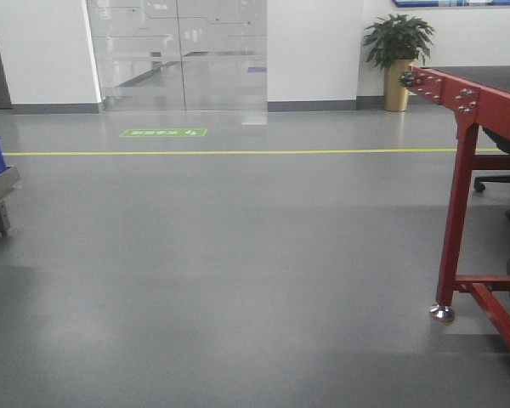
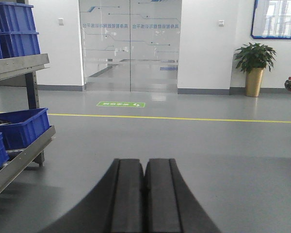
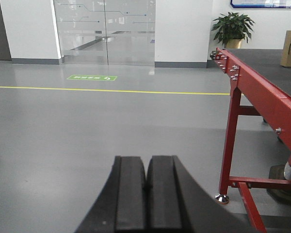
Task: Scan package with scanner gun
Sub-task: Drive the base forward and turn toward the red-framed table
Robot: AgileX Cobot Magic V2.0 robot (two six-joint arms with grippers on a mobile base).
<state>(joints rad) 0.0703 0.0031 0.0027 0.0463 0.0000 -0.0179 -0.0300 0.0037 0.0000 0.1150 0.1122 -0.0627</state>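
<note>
A glossy grey floor (image 1: pixel 238 280) stretched to frosted glass double doors (image 1: pixel 178 55) in a white wall (image 1: pixel 314 51). A thin yellow line (image 1: pixel 238 152) crossed it, with a green rectangular floor sticker (image 1: pixel 163 133) just beyond. A leafy green plant in a gold pot (image 1: pixel 398 51) stood by the wall. At right stood a red steel frame (image 1: pixel 456 212) carrying a dark tabletop (image 3: pixel 262 60). At left, blue plastic bins (image 2: pixel 19 127) sat on grey metal shelving (image 2: pixel 19 65).
</note>
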